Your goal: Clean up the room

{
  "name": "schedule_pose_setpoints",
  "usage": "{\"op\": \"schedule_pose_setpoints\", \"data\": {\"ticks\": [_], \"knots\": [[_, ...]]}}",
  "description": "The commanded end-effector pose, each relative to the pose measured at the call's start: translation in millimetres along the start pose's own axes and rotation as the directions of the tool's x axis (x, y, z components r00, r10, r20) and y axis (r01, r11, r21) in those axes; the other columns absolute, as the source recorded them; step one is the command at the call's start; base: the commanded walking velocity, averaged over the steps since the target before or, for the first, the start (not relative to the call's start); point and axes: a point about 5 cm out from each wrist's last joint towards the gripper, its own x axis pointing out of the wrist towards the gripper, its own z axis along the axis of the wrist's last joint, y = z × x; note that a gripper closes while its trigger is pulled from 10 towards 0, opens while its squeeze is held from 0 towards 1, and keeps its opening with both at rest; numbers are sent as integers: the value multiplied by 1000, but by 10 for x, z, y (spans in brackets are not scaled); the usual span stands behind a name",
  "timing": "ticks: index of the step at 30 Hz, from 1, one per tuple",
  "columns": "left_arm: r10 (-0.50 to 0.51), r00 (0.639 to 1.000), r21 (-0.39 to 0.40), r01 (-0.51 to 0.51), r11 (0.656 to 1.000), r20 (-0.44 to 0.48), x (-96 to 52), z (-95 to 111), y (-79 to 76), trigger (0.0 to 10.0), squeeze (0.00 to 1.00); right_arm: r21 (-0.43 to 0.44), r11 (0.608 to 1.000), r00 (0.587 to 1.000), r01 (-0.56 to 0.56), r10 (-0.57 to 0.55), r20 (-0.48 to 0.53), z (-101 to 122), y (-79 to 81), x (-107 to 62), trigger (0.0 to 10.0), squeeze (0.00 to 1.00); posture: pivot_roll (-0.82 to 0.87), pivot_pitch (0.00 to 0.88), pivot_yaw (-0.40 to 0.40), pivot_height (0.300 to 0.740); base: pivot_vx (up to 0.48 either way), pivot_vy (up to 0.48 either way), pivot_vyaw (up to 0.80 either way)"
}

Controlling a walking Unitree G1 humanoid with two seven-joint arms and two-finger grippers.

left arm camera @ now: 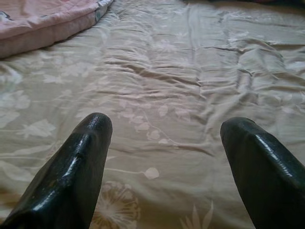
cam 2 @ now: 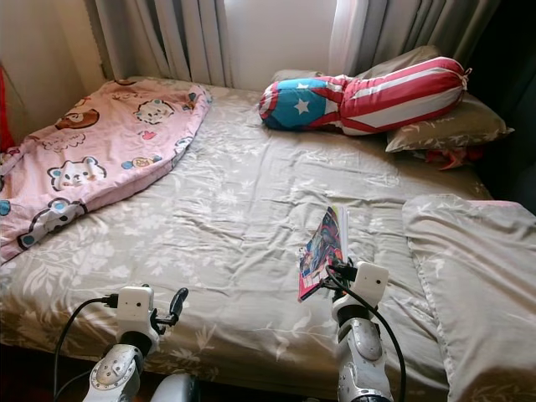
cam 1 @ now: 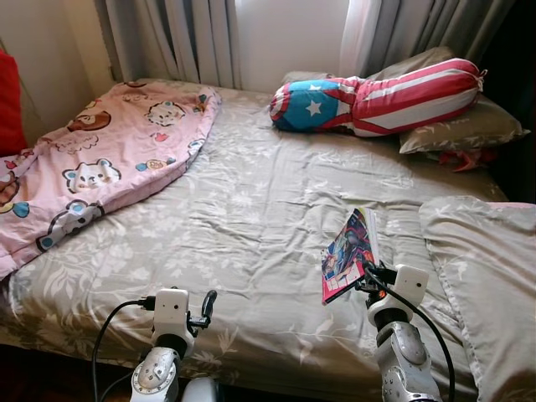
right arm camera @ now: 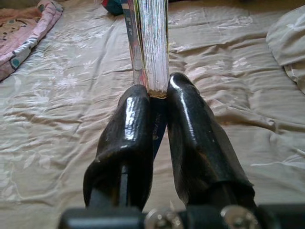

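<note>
Left eye view: pink blanket (cam 1: 100,167), striped bolster (cam 1: 377,96), pillow (cam 1: 490,268).

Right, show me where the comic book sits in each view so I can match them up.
Left eye view: comic book, lower right, clamped on edge in the right hand.
Right eye view: lower middle-right.
Left wrist view: not in it.
Right wrist view: top centre, page edges facing the camera.
Shared landmark: pink cartoon blanket.

bed (cam 1: 251,218), pink blanket (cam 1: 109,159), bolster (cam 1: 377,96), pillows (cam 1: 461,126)
</note>
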Motion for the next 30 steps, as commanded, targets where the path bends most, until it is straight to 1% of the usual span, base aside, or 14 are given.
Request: {"op": "schedule_pose_setpoints", "data": {"ticks": [1,3,6,8,10,13,30], "knots": [[-9,1000,0,9,1000,1,16,24,-24,10000,0,-1,1000,999,0,0,49,97,-3,37,10000,0,11,0,-76,648,0,0,0],[-12,1000,1,12,1000,1,17,24,-29,10000,0,1,1000,999,0,0,49,97,-1,38,10000,0,13,0,-76,648,0,0,0],[-13,1000,3,13,1000,1,19,27,-28,10000,0,-10,1000,1000,-16,16,19,72,25,49,10000,0,13,0,-75,648,0,0,0],[-13,1000,4,13,1000,-1,18,25,-26,10000,0,-10,1000,999,-23,23,33,75,44,44,10000,0,11,0,-74,628,0,0,0],[-15,1000,4,15,1000,-1,18,25,-29,10000,0,-5,1000,998,-27,27,48,80,46,36,10000,0,15,0,-75,619,0,0,0],[-17,1000,5,17,1000,-1,17,24,-33,10000,0,6,1000,999,-20,20,49,72,37,30,10000,0,15,0,-75,619,0,0,0],[-19,1000,7,19,1000,-5,15,24,-28,10000,0,-4,999,999,-32,33,36,51,50,29,10000,0,16,0,-73,619,14,0,0]]}}
